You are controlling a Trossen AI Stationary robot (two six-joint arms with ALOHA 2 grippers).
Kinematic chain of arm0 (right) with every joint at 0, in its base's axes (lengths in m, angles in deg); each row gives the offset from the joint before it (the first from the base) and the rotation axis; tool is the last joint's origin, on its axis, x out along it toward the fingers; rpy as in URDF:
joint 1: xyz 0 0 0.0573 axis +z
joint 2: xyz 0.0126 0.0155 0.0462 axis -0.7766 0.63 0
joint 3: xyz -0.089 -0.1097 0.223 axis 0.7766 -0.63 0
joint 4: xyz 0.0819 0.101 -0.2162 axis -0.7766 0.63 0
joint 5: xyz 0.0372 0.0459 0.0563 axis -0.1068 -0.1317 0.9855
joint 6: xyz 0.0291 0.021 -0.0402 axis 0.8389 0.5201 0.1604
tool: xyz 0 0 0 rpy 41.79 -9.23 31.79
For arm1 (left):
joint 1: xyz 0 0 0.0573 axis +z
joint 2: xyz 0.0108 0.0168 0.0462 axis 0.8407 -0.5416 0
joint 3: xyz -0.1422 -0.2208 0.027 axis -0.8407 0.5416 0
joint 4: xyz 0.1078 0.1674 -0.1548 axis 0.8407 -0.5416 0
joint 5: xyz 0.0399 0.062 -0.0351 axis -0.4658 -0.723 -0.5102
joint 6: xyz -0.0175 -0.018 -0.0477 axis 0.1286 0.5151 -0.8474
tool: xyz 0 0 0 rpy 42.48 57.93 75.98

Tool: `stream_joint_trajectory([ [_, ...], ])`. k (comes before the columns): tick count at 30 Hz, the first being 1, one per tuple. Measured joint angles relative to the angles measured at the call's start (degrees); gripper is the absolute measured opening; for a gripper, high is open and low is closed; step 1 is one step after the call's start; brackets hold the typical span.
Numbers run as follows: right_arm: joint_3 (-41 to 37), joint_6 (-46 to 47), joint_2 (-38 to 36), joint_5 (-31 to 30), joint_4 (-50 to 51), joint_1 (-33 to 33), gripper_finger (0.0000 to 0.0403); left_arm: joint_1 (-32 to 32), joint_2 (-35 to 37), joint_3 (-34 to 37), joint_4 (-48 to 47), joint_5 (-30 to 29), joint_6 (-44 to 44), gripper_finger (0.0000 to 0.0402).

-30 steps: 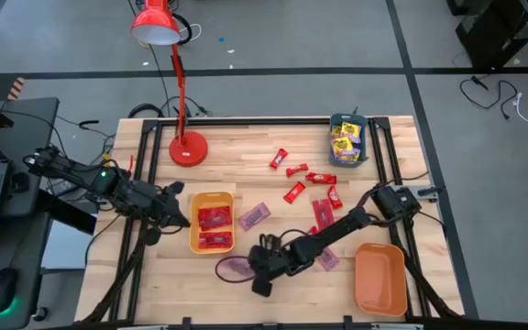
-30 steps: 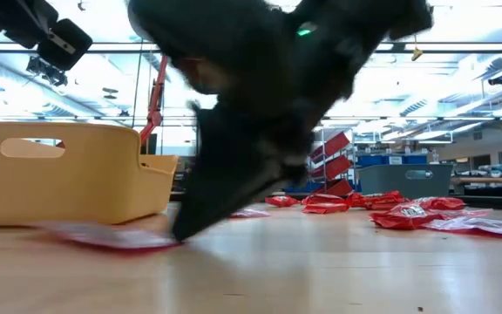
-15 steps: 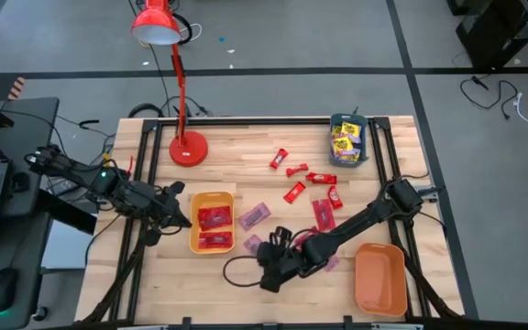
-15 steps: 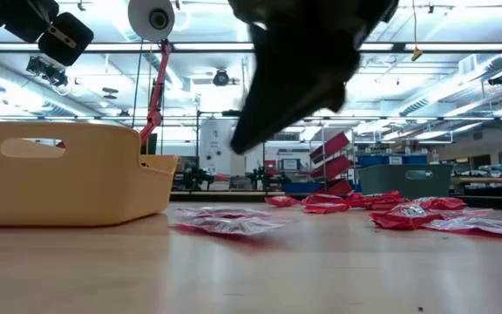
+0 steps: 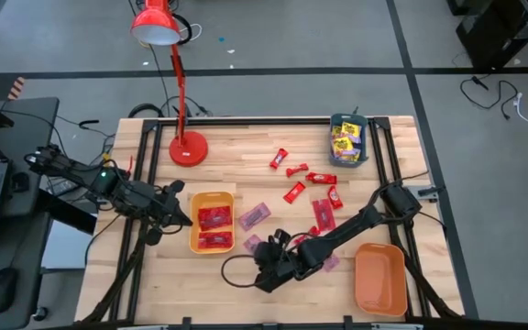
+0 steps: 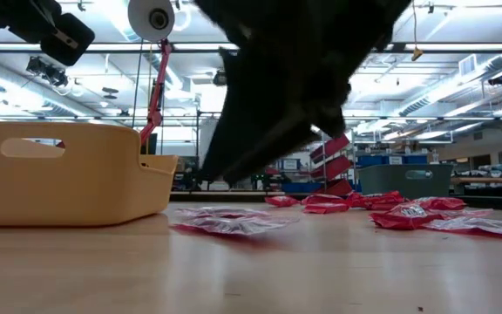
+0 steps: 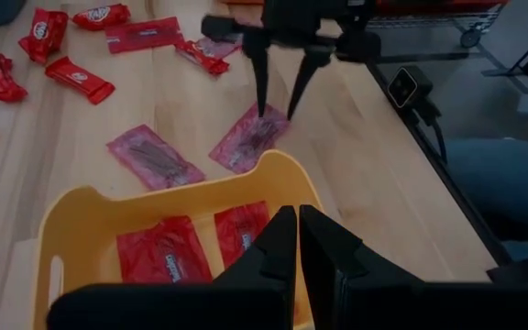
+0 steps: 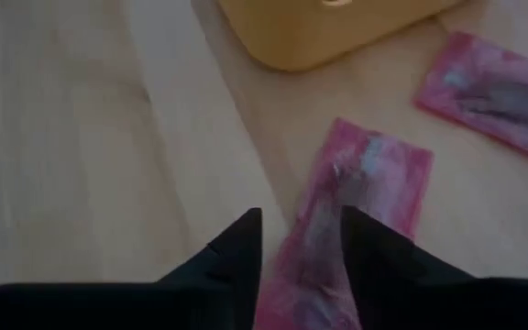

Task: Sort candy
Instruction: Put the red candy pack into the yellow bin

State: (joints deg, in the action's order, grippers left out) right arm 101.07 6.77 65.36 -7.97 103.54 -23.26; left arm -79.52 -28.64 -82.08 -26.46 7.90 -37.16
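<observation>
**Pink packet on the tabletop under the right arm's parted fingers**

The tabletop (image 5: 246,156) is pale wood planks in a black frame, standing on a grey floor crossed by dark tape lines. A red desk lamp (image 5: 174,82) stands at its far left corner, and a laptop sits on a side desk further left. The low view looks across the wood into a bright hall with ceiling strip lights and shelving.

The right gripper (image 5: 262,269) reaches to the near middle of the tabletop. Its wrist view shows 2 dark fingers (image 8: 236,261) apart, one over bare wood and one over a pinkish-purple packet (image 8: 356,215) that lies flat beside the yellow tray (image 8: 319,27); nothing is gripped. The left wrist view shows the same fingers from the front, tips down at the packet's far edge. The left gripper (image 5: 180,216) hangs at the left edge of the yellow tray, fingers closed and empty.

The left wrist view and the high view show clearly the 2 red candies (image 7: 165,261) inside the yellow tray. From above, 6 red candies (image 5: 293,192) lie loose on the far middle, with pink packets near the tray, though the arm hides some. There are 3 trays: yellow, a teal tray (image 5: 348,139) holding yellow candies at far right, and an orange tray (image 5: 379,279) at near right.
</observation>
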Motion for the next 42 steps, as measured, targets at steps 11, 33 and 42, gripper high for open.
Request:
stream_joint_trajectory([
  [11,0.1,2.5,3.5,1.7,3.5,-0.2,0.0211,0.0,-0.3,0.0,0.5,-1.5,0.1,0.0019],
  [33,-1.0,3.1,1.6,3.9,3.9,-0.7,0.0022,0.0,-0.7,0.0,2.7,-2.3,1.4,0.0019],
  [42,-1.0,-2.3,-2.4,-2.2,-2.7,0.4,0.0008,0.0,-3.9,0.0,12.4,2.9,9.2,0.0019],
])
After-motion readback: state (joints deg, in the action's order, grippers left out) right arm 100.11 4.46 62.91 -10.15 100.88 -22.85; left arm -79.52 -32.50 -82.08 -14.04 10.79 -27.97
